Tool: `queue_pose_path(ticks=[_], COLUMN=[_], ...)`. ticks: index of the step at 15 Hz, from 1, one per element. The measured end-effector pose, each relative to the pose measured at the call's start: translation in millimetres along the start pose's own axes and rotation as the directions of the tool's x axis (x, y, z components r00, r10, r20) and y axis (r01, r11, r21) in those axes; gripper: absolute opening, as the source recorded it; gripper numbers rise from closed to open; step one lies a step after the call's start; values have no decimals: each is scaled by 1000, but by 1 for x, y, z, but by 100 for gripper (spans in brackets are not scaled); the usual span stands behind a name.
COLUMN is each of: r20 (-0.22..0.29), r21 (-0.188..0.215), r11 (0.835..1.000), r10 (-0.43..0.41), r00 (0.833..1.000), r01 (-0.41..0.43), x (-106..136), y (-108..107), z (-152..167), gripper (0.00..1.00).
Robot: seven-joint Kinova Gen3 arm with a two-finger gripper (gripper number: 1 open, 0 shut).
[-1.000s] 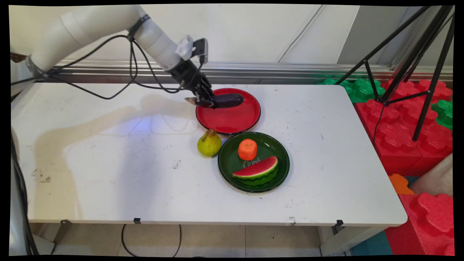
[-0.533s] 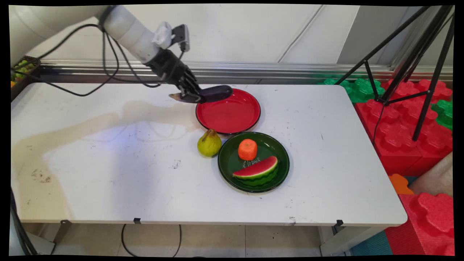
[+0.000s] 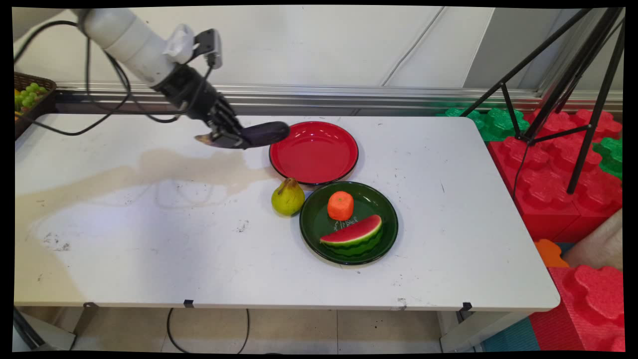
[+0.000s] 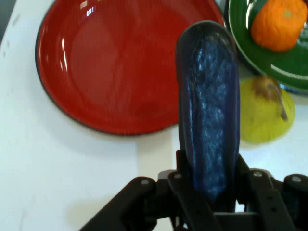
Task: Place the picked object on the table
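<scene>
While one arm reaches in from the far left corner, the scene counts so:
Desk: one white desk (image 3: 149,249), flat, scuffed with dark specks, rounded corners
Plates: two, round and glossy, both toward the desk's middle; the red plate (image 3: 314,154) sits nearer the far edge and holds nothing; the green plate (image 3: 314,224) sits just nearside of it, rims almost touching, and holds two things
Watermelon: one wedge (image 3: 354,235), red flesh and striped green rind, lying in the green plate's near half
Orange piece: one stubby orange fruit-like piece (image 3: 340,205), in the green plate's far half, apart from the wedge
Pear: one, yellow-green (image 3: 287,197), smooth with a brown stem, standing on the desk against the green plate's left rim
Eggplant: one, dark purple (image 3: 264,133), long, rounded and shiny, held off the desk just left of the red plate, its tip reaching toward that rim
Gripper: one, black (image 3: 232,139), its two fingers clamped on the eggplant's stem end
Basket: one woven basket (image 3: 27,94) at the far left corner, with green grapes inside
</scene>
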Motion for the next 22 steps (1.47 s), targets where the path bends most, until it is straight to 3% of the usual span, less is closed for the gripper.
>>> queue_pose_path(ticks=[5,10,17,22], r20=[72,112,151,150], r21=[3,1,-14,-28], r11=[999,998,996,996], r10=[-46,-64,-83,-82], r00=[996,992,985,985], r01=[45,64,86,87], x=[-32,-53,-91,-104], y=[10,12,13,13], z=[-20,-20,8,29], gripper=[0,0,0,0])
